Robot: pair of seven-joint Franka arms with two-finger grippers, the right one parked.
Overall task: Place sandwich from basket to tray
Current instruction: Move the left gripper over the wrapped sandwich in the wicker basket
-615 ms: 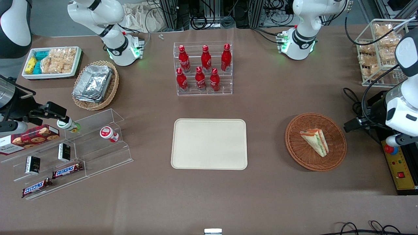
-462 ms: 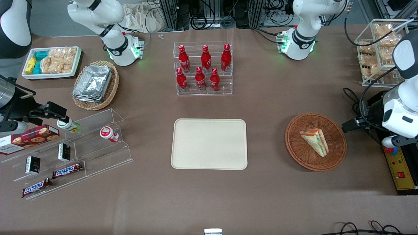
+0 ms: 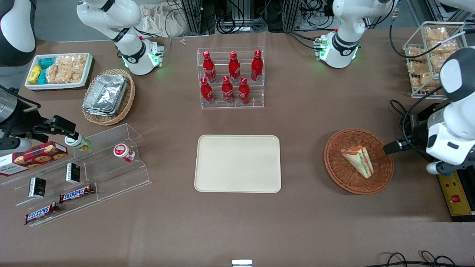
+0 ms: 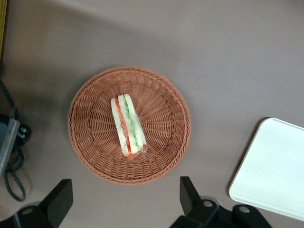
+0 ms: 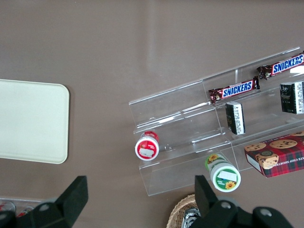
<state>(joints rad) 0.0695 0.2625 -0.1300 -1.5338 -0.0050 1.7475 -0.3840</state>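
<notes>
the small triangular sandwich (image 3: 358, 160) of white bread with green and orange-red filling, in clear wrap, lies on its side in the round, shallow, reddish-brown woven wicker basket (image 3: 382, 173). in the left wrist view the sandwich (image 4: 128, 125) sits close to the middle of the basket (image 4: 161, 109), clear of the rim all round.

the basket stands on the brown table (image 3: 304, 111) toward the working arm's end, apart from the flat cream-beige rectangular plastic tray (image 3: 237, 163) with rounded corners and a low rim, with bare table between the two. the tray (image 4: 273, 171) carries nothing.

the left arm's gripper (image 3: 389, 148) hangs high above the basket's rim on the side turned away from the tray, a dark tip showing at the end of the white arm. in the left wrist view the gripper (image 4: 122, 197) looks straight down at the basket, with two black fingers (image 4: 58, 197) spread wide apart and nothing between them; neither finger touches the sandwich or the wicker.

farther from the front camera than the tray stands a clear acrylic stepped rack (image 3: 232, 102) with six red bottles (image 3: 227, 89) in two rows.
</notes>
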